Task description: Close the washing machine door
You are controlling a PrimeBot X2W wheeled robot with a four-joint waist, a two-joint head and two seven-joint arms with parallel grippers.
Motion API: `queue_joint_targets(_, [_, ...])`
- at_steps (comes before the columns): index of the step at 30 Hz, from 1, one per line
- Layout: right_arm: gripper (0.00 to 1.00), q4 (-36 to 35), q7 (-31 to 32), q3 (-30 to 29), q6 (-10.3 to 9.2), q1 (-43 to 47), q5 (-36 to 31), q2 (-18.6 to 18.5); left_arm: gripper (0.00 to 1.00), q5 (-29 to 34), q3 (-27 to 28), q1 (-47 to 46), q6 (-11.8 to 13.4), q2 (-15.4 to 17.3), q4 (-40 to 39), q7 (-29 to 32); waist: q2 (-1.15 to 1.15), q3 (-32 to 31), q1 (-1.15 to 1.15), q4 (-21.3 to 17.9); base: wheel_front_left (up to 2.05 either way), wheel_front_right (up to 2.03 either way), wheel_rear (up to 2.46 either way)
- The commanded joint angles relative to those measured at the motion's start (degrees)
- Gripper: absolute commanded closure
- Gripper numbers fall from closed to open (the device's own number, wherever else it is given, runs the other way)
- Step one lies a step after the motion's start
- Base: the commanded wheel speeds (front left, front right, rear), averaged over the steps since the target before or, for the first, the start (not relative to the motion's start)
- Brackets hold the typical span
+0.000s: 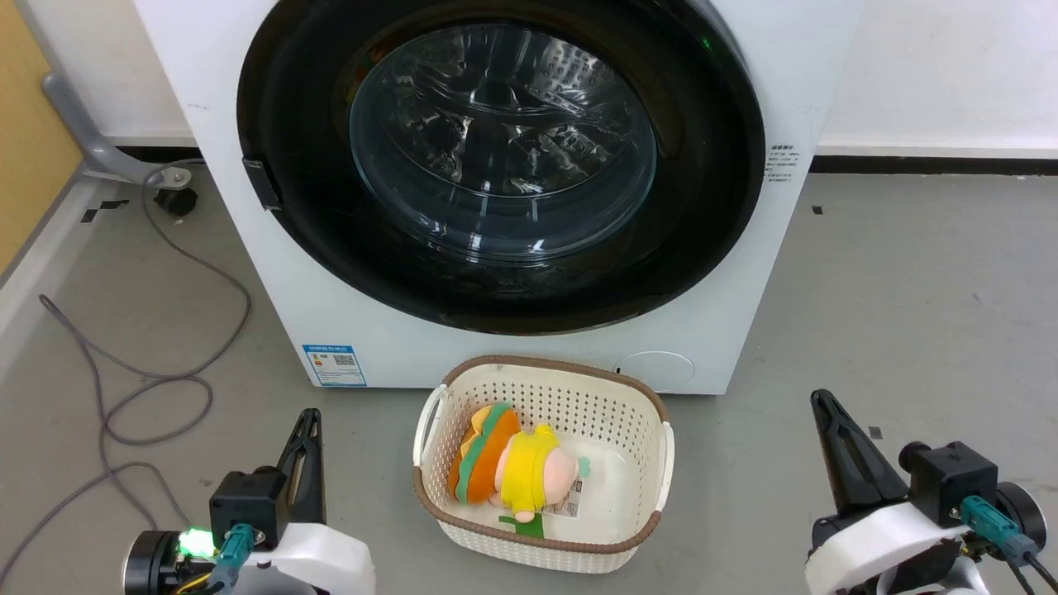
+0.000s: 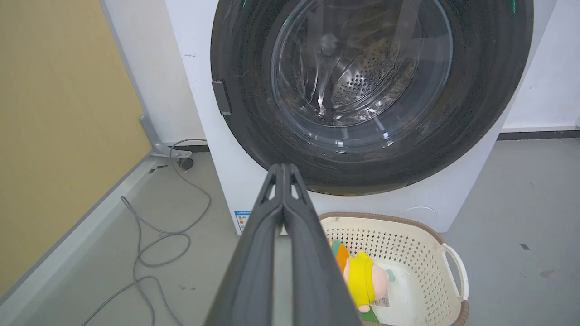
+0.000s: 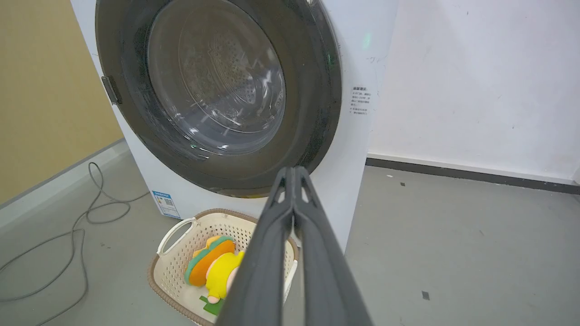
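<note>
Just behind the basket (image 1: 562,397), the washing machine door (image 1: 501,157) is seen flat against the machine (it looks shut). Left and right of the basket, the left gripper (image 1: 308,417) and right gripper (image 1: 821,401) are pinched closed, empty. If the door is not clicked fully, it could swing out.

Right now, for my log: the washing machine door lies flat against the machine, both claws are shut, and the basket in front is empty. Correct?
No. The basket holds a plush toy, as the head view shows. The washing machine door does lie flat against the machine, and the left claw and right claw are shut.
</note>
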Motion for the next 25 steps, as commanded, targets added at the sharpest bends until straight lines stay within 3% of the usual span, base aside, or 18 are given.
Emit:
queue_joint_targets(1, [1.0, -0.6, 0.3, -0.1, -0.04, 1.0, -0.7, 0.2, 1.0, 0.4, 0.2, -0.5, -0.2, -0.3, -0.3, 0.3, 0.0, 0.0, 0.0, 0.0, 0.0, 0.0, 0.0])
queue_joint_targets(25, [1.0, -2.4, 3.2, -0.2, -0.05, 1.5, -2.7, 0.3, 1.0, 0.6, 1.1, -0.6, -2.2, -0.9, -1.1, 3.1, 0.0, -0.3, 0.0, 0.0, 0.0, 0.0, 0.0])
